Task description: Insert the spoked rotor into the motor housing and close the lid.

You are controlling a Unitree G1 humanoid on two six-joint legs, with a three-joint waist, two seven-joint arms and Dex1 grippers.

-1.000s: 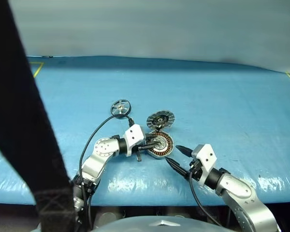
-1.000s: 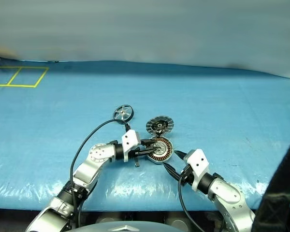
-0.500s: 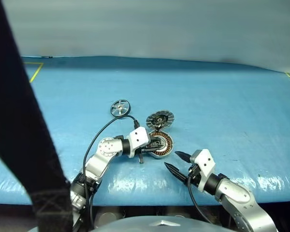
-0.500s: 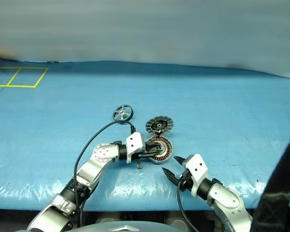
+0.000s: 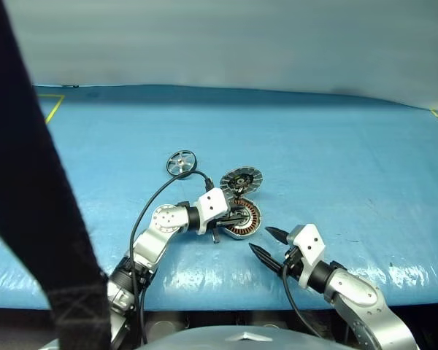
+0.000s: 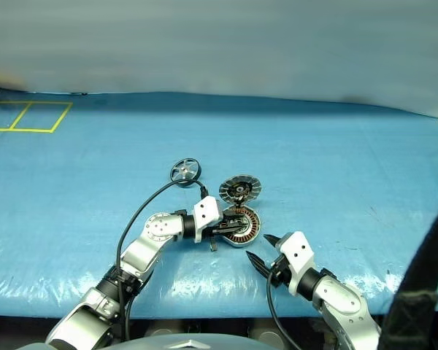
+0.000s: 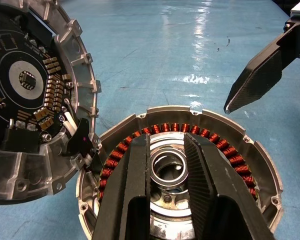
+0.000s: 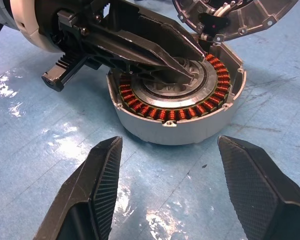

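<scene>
We see the round copper-wound motor housing (image 5: pixel 242 219) on the blue table (image 5: pixel 336 160); the left gripper (image 7: pixel 167 150) clamps its silver hub. The right gripper (image 8: pixel 172 170), fingers apart, waits near it.

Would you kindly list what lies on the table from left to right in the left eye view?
Rotor → left gripper → right gripper. The lid and housing overlap the left gripper's span, so I leave them unordered.

Glossy blue table cover (image 5: pixel 336 146), metallic motor housing (image 7: pixel 260 165) (copper windings), matt textured black tool (image 8: pixel 172 165)
</scene>
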